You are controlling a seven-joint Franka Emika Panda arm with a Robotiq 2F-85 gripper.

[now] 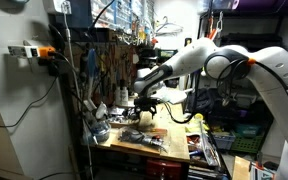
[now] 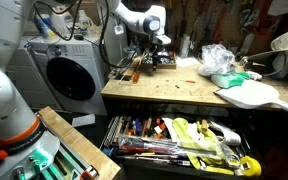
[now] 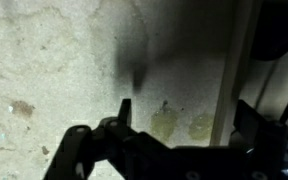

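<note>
Messy workshop: our tool (image 1: 144, 103) hangs low over the far end of the wooden bench (image 2: 174, 85).

We see the white arm (image 1: 234, 62) reach across to the wall of hanging tools (image 1: 109, 65), and it bends down beside a little heap of small dark things (image 1: 136, 114) on the bench. In both exterior views the heap sits right beside the tool, but it is too small for us to tell what is in it or if the tool touches it. In the wrist view the two fingers (image 3: 119, 115) stand apart with nothing between them. Under them we see pale, worn bench top with two yellow stains (image 3: 165, 124) and a dark shadow (image 3: 134, 68). A crumpled plastic bag (image 2: 216, 58) lies well apart from the tool. A washing machine (image 2: 69, 75) stands beside the bench, and a drawer (image 2: 111, 133) full of hand tools is open under it.
</note>
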